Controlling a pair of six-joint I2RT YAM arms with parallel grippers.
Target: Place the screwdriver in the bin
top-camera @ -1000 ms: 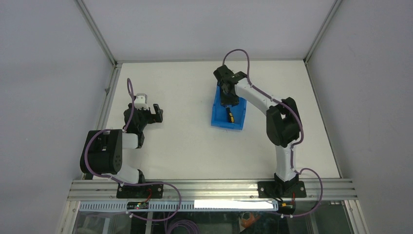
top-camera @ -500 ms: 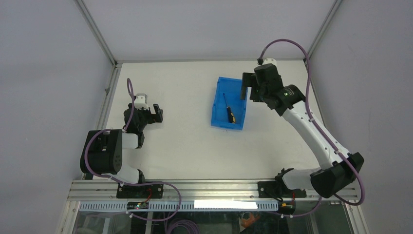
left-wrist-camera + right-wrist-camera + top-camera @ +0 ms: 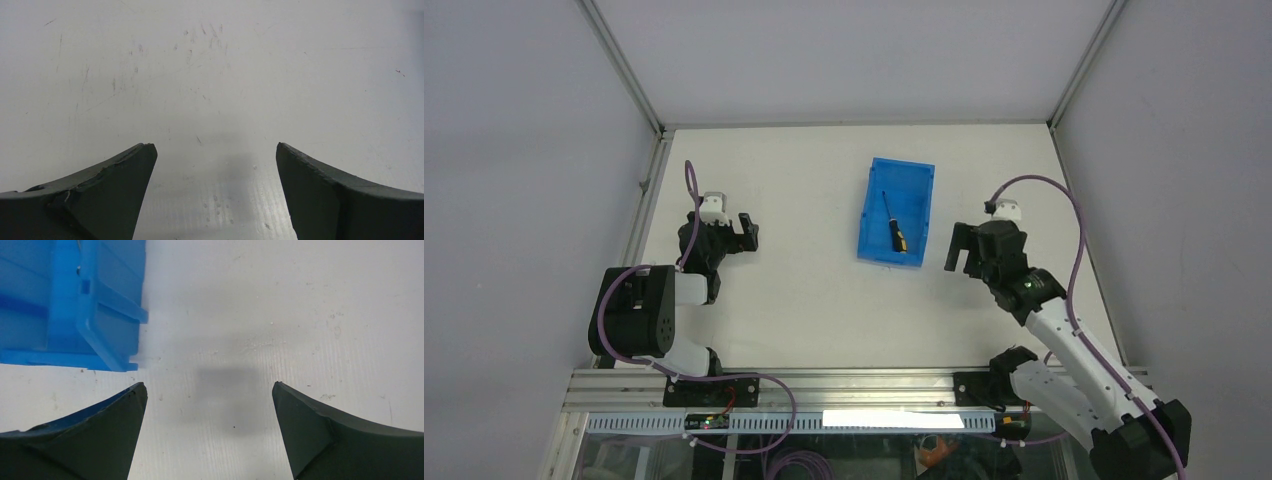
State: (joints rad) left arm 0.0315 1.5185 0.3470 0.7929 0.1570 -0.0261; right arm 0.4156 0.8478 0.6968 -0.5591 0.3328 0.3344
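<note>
Lying on the floor of the bin (image 3: 865,215), the screwdriver (image 3: 892,224) has its shaft toward the far edge of the worktop (image 3: 804,300) and its handle toward the near edge. Bin stands right of centre, closer to the far edge than the near one. Right tool (image 3: 964,255) is just off the bin's near right corner, jaws spread wide, holding nothing. Left tool (image 3: 746,232) is near the left edge, jaws likewise apart and empty.
</note>
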